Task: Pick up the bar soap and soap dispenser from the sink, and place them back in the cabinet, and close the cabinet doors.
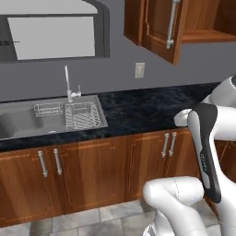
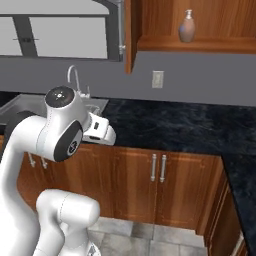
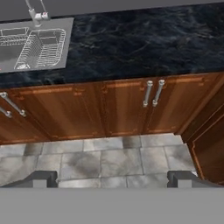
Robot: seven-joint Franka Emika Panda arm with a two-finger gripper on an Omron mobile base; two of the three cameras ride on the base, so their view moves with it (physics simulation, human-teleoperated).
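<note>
Fingers [image 3: 43, 178] spread wide, one tip at each lower corner of the hand view, nothing between them. Gripper [image 3: 113, 179] looks down over the tiled floor and the lower cupboard fronts below the black counter [image 3: 140, 39].

Arm pose: folded back close to the base, away from the sink [image 1: 27, 122]. In the right base view the white arm rises in a hump to a round dark-capped joint level with the sink's front edge, and the hand end juts out toward the counter front just right of the sink. In the left base view the forearm with its dark stripe hangs downward, well right of the sink.

Soap dispenser [image 2: 187, 27]: brown, teardrop-shaped, pale pump top, standing upright on the inner shelf of the cabinet [image 2: 200, 45], up and to the right of the sink. It stands apart from the cabinet walls.

Cabinet doors [image 1: 161, 27]: the one in the left base view stands open, swung out from the wall, long silver bar handle showing, above and right of the sink.

Sink: grey basin, wire rack [image 1: 83, 115] in the right part, curved faucet [image 1: 69, 85] behind. Bar soap cannot be made out in it.
</note>
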